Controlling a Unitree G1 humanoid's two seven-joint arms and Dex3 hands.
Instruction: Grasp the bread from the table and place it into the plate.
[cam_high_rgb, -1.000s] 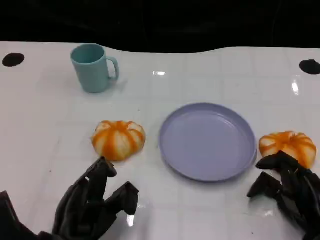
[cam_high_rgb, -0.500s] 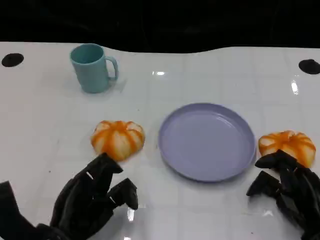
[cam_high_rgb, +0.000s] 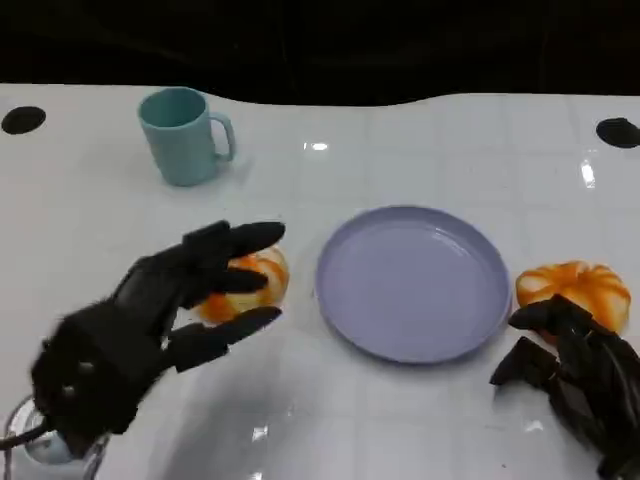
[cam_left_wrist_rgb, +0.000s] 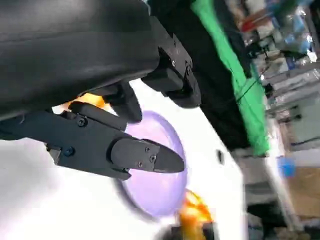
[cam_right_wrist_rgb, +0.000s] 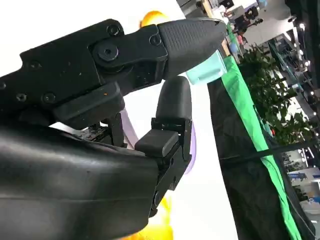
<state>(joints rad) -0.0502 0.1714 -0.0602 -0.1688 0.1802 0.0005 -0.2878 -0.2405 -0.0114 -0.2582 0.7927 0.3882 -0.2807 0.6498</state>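
Two orange-and-white striped breads lie on the white table. The left bread sits left of the lilac plate, the right bread just right of it. My left hand is raised over the left bread, its spread fingers reaching above and in front of the bread and hiding half of it; it holds nothing. The left wrist view shows a bit of that bread behind the fingers, with the plate beyond. My right hand rests low near the right bread, fingers apart, holding nothing.
A teal mug stands at the back left, well behind the left bread. Black round marks sit near the table's far corners. The table's far edge meets a dark backdrop.
My left hand has moved from the front of the table forward over the left bread, its fingers spreading. The right hand has stayed put.
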